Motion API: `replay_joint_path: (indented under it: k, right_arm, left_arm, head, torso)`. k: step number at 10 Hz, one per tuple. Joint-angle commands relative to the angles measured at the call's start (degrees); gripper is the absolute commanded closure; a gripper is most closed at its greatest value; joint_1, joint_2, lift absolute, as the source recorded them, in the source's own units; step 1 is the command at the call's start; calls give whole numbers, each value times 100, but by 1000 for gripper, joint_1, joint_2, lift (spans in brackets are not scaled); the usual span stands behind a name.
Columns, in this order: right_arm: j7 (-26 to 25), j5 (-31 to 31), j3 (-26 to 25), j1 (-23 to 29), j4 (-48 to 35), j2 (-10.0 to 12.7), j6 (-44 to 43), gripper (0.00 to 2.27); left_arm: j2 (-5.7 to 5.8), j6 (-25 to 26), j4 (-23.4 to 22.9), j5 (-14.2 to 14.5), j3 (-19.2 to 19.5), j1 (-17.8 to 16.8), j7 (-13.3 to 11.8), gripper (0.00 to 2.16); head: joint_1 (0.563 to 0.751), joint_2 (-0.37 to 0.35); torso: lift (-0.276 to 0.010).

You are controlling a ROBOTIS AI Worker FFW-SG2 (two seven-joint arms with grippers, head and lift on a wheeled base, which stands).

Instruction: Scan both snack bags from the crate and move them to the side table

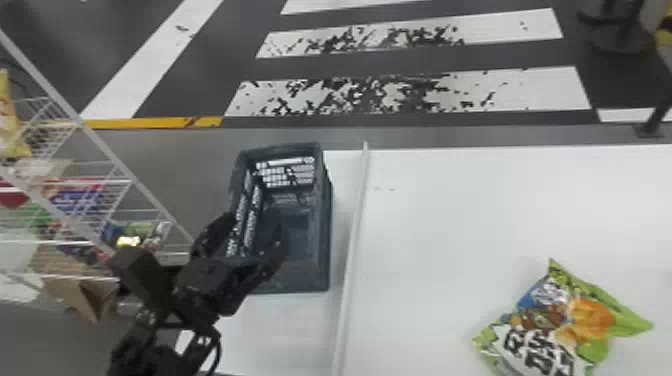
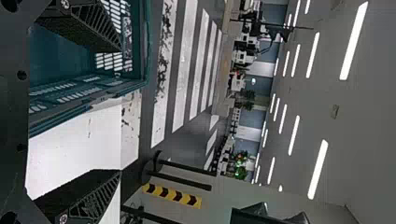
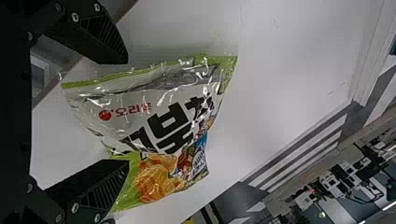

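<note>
And straight to the white desk [image 1: 450, 225], crossed from far to near by a raised pale strip [image 1: 353, 240], carrying a dark blue-green crate [image 1: 300, 281], open side up, just left of that strip, and, well apart on the right, a green, white and orange snack bag [image 1: 555, 325].

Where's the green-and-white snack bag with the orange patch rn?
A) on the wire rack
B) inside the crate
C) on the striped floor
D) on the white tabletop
D: head view has the bag lying flat on the white tabletop, off to the right of the crate.
</note>
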Motion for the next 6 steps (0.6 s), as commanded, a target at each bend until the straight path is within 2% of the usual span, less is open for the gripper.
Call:
replay_joint_path:
  k: [1,2,3,4,5,6]
  right_arm:
    - [0,41,70,-72,-9,2,239,279]
    - [61,67,149,-169,-18,2,573,812]
    - [272,67,149,-204,-70,2,836,1517]
    - [413,67,158,-213,-79,2,959,1926]
    - [466,67,166,-213,-106,-7,907,2240]
    - [466,67,140,-134,-167,-34,625,2240]
  left_arm:
    - [-9,-17,14,18,22,0,-29,70]
    - [-9,-17,23,97,49,0,-64,70]
    - [-9,-17,32,114,66,0,-82,70]
    - [-18,-17,32,132,101,0,-99,70]
    - [-26,-17,50,141,110,0,-117,70]
    - [-26,-17,58,141,110,0,-117,70]
  head:
    - [695,242]
    - [695,242]
    - [695,238]
    - [695,236]
    - [695,236]
    - [695,238]
  torso:
    - [-29]
    - [-29]
    - [-29]
    - [-29]
    - [-29]
    - [-29]
